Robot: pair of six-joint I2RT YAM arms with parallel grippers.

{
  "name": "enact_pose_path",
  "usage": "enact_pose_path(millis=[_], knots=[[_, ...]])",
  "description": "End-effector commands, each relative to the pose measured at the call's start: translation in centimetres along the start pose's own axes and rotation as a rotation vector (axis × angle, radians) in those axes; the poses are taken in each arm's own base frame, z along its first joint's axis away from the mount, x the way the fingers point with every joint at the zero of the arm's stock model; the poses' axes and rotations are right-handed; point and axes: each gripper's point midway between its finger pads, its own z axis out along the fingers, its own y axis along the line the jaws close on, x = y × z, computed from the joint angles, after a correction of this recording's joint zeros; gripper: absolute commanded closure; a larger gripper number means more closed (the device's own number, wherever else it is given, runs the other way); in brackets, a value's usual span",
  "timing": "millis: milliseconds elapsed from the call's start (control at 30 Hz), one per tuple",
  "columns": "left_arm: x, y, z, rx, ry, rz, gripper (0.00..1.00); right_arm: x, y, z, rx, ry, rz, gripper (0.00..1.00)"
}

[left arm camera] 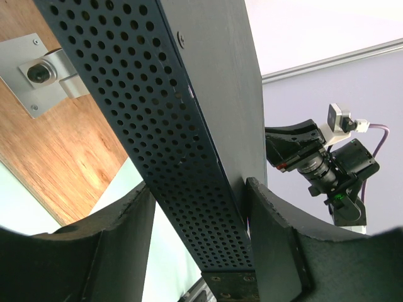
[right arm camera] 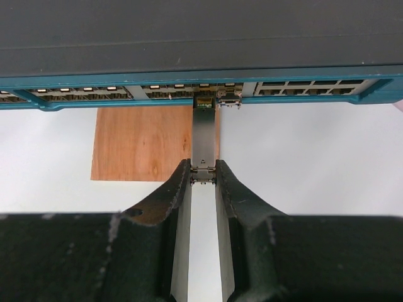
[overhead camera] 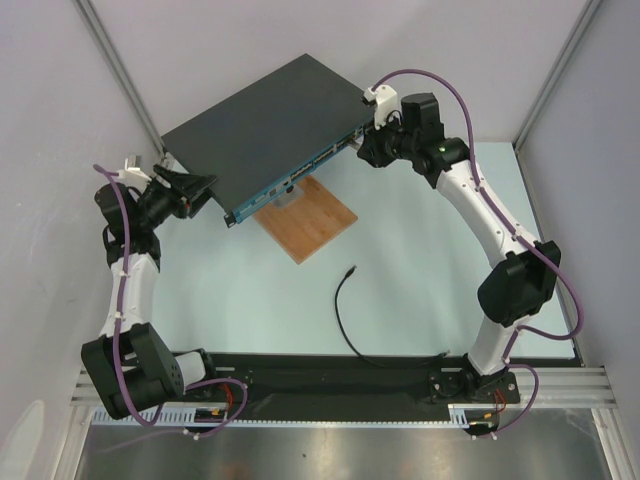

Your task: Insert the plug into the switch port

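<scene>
A thin black cable lies loose on the table, far from both grippers. The switch (overhead camera: pixel 265 118) is a flat dark box with a teal front strip (right arm camera: pixel 126 80) carrying a row of ports (right arm camera: pixel 94 92). My left gripper (overhead camera: pixel 200 188) (left arm camera: pixel 198 195) is shut on the switch's left end, its fingers (left arm camera: pixel 277 245) astride the perforated side (left arm camera: pixel 182 163). My right gripper (overhead camera: pixel 372 150) (right arm camera: pixel 203 171) is shut on the plug, a short grey metal piece (right arm camera: pixel 203 138), whose far tip sits at one port (right arm camera: pixel 203 100).
A brown wooden board (overhead camera: pixel 310 218) (right arm camera: pixel 141 141) lies under the switch's front edge. A grey metal bracket (left arm camera: pixel 44 72) is fixed to the board. White walls and a frame post (overhead camera: pixel 120 70) close in the back and sides.
</scene>
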Motion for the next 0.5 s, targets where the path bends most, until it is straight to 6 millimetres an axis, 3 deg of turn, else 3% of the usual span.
enact_pose_path(millis=[0,267,467], knots=[[-1.3,-1.0,0.9,0.017,-0.034,0.090,1.00,-3.3,-0.5,-1.0,0.040,-0.116,-0.016,1.00],[-1.3,-1.0,1.0,0.010,-0.030,0.098,1.00,-0.6,0.1,-1.1,0.018,-0.071,-0.048,1.00],[-1.2,-1.2,1.0,0.009,-0.030,0.100,1.00,-2.2,0.7,-2.5,0.019,-0.131,-0.041,1.00]])
